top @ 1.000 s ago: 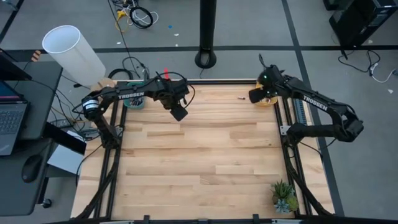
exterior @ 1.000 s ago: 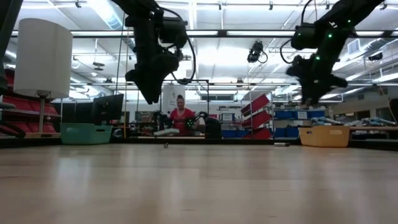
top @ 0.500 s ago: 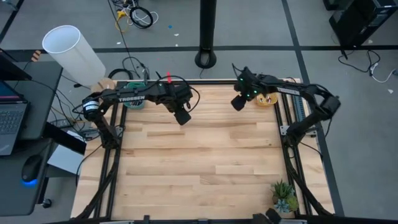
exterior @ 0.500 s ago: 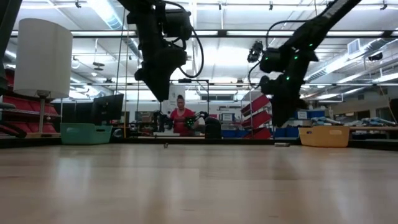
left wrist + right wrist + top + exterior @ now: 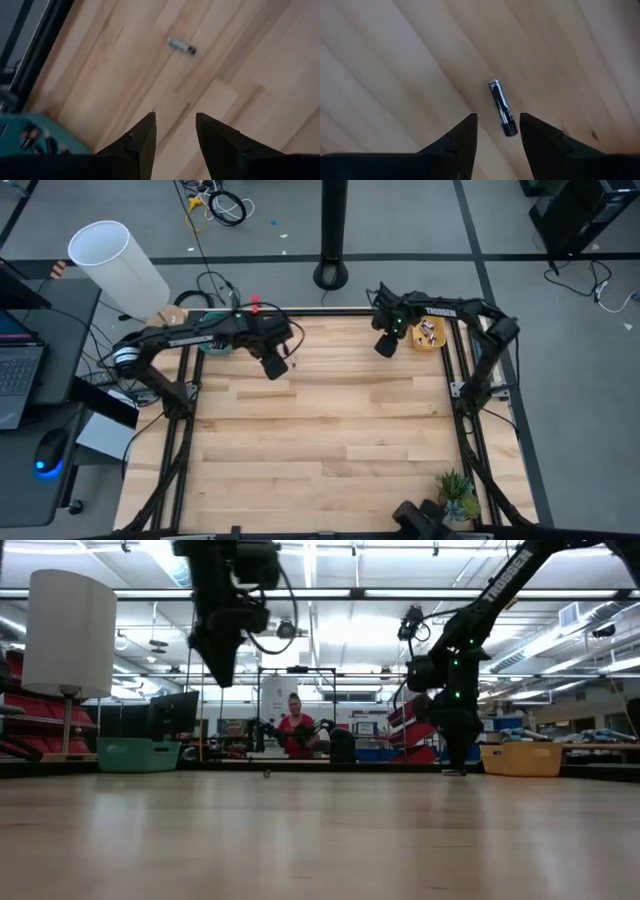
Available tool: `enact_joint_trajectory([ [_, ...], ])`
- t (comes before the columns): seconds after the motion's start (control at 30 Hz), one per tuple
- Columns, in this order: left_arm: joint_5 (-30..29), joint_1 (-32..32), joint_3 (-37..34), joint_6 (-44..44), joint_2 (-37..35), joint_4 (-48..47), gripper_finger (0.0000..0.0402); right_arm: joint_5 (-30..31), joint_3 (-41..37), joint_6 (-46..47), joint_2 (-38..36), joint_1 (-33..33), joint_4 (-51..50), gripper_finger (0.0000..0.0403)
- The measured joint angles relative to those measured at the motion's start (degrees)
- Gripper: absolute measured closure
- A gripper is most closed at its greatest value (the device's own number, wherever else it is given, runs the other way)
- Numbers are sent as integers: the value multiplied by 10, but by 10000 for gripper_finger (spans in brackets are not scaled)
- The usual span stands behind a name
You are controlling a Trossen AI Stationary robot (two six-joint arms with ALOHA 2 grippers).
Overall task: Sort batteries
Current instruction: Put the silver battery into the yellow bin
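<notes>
A: Batteries lie in several spots: one slim dark-and-silver cell [image 5: 501, 108] rests loose on the wooden table [image 5: 320, 440] near its far edge, straight ahead of the right gripper [image 5: 496, 131], whose fingers [image 5: 462, 137] stand apart with nothing between them.

B: And the left side?

A: A second loose battery [image 5: 181, 46] lies flat on the planks ahead of the left gripper [image 5: 175, 131]. Its jaws are parted too, empty, hanging well above the wood in the low view [image 5: 218, 665].

B: Where are the sorted ones?

A: A few cells [image 5: 31, 136] show inside the teal tray [image 5: 55, 145] at the table's far left corner. From above, the orange tray [image 5: 430, 333] at the far right corner holds small pieces, probably more batteries, though they are too small to be sure.

B: Where do the arms sit overall?

A: From overhead, the left gripper [image 5: 272, 364] reaches in along the far edge from the left, just beside the teal tray [image 5: 212, 342]. The right gripper [image 5: 385, 345] hangs low just beside the orange tray, close to the tabletop in the low view [image 5: 452, 755].

B: Anything beyond the table?

A: A person in a red top [image 5: 295, 730] sits in the room behind. A white lamp shade [image 5: 115, 260] stands off the far left corner, and a small green plant [image 5: 457, 495] sits at the near right corner.
</notes>
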Motion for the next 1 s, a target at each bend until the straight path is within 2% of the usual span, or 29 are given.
enact_joint_trajectory([
  [0.3, -3, 8, -122, -88, -132, 4, 250, -1, 3, -31, 41, 3, 13, 264],
  [0.37, -4, 7, -142, -111, -156, 17, 250, 3, 3, -43, 44, 8, 11, 290],
  [0.53, -7, 7, -169, -154, -203, 50, 250, 3, 0, -53, 43, 18, 18, 382],
  [0.63, -8, 7, -172, -165, -217, 62, 250, 0, 4, -51, 45, 20, 12, 382],
  [0.8, -10, 7, -172, -156, -221, 56, 250, -23, 35, -52, 41, 19, -55, 383],
  [1.0, -14, 7, -172, -133, -221, 57, 250, -38, 84, -40, 4, 7, -131, 383],
])
